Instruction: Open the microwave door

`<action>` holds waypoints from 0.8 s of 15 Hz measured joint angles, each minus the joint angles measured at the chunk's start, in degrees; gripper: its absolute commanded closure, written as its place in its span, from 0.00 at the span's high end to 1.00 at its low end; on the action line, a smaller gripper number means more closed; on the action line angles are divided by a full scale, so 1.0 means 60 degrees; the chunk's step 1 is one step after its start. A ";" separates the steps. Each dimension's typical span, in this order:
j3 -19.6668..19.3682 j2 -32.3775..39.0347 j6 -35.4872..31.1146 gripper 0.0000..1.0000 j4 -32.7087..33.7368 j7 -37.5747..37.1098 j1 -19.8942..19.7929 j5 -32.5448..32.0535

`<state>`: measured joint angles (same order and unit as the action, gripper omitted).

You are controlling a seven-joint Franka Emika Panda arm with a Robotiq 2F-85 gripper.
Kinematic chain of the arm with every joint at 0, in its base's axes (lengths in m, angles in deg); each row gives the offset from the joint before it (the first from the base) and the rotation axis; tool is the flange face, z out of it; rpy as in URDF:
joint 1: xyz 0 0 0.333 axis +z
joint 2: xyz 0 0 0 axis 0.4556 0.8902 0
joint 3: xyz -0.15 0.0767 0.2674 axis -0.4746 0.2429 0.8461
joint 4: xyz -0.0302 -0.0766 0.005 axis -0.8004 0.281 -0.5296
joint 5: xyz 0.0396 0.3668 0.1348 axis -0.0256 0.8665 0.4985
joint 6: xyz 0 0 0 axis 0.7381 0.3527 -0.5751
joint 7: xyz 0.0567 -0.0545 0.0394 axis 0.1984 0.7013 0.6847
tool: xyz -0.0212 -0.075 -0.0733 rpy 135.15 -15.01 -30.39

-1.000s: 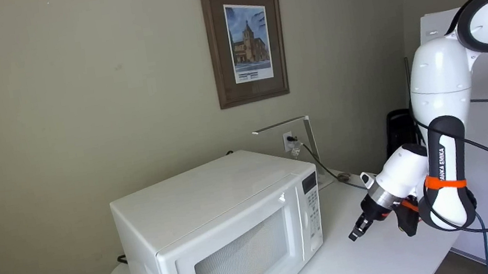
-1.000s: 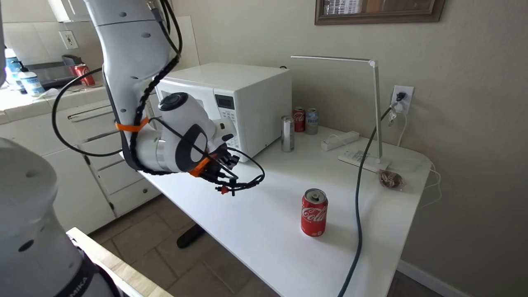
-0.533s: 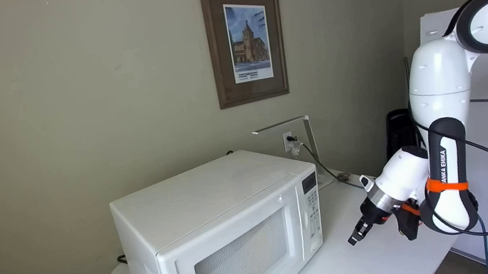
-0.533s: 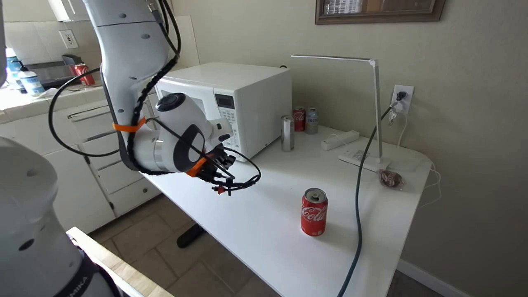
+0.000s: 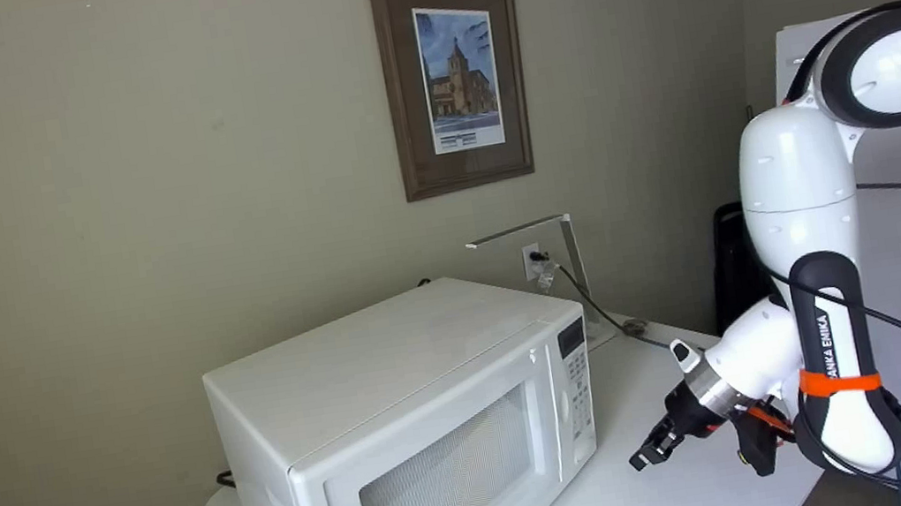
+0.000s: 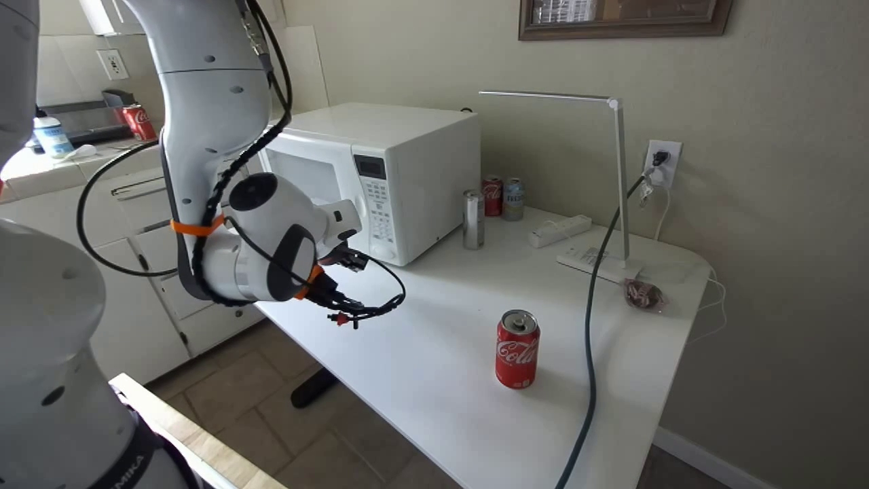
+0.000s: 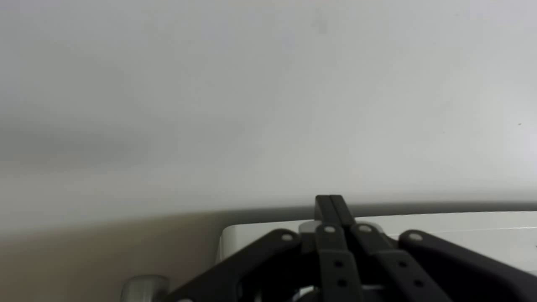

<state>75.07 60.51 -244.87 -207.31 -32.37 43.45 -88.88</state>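
The white microwave (image 5: 395, 359) stands on the table in both exterior views. Its door (image 5: 448, 476), with a greyish window, lies flush with the front, beside the narrow control strip (image 5: 578, 377). In an exterior view my arm partly covers the door (image 6: 299, 173). My gripper (image 5: 641, 462) hangs over the table off the control-strip end, apart from the microwave, its fingers pointing down and toward the oven's front. In the wrist view the tips of the gripper (image 7: 329, 199) are pressed together with nothing between them. The microwave (image 7: 260, 230) shows behind them there, upside down.
A red can (image 6: 517, 350) stands on the white table (image 6: 434, 380). Beside the microwave are a silver can (image 6: 473, 221), a second red can (image 6: 492, 195) and a pale can (image 6: 513, 200). Farther along come a power strip (image 6: 559, 231), a lamp (image 6: 619, 183) and a dark cable (image 6: 589, 326).
My arm has come down somewhat, and the gripper has shifted toward the table's front side. More of the microwave's front now shows past the arm. The door has not moved.
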 measured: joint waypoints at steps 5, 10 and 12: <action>0.1046 0.0774 -0.1580 0.00 0.0008 0.0329 -0.0294 0.1222; 0.1866 0.1250 -0.2556 0.00 0.0217 0.0700 -0.0635 0.2027; 0.1888 0.1359 -0.2631 0.00 0.0383 0.0896 -0.0683 0.2195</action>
<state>86.40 68.66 -260.66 -205.01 -27.00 39.35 -75.71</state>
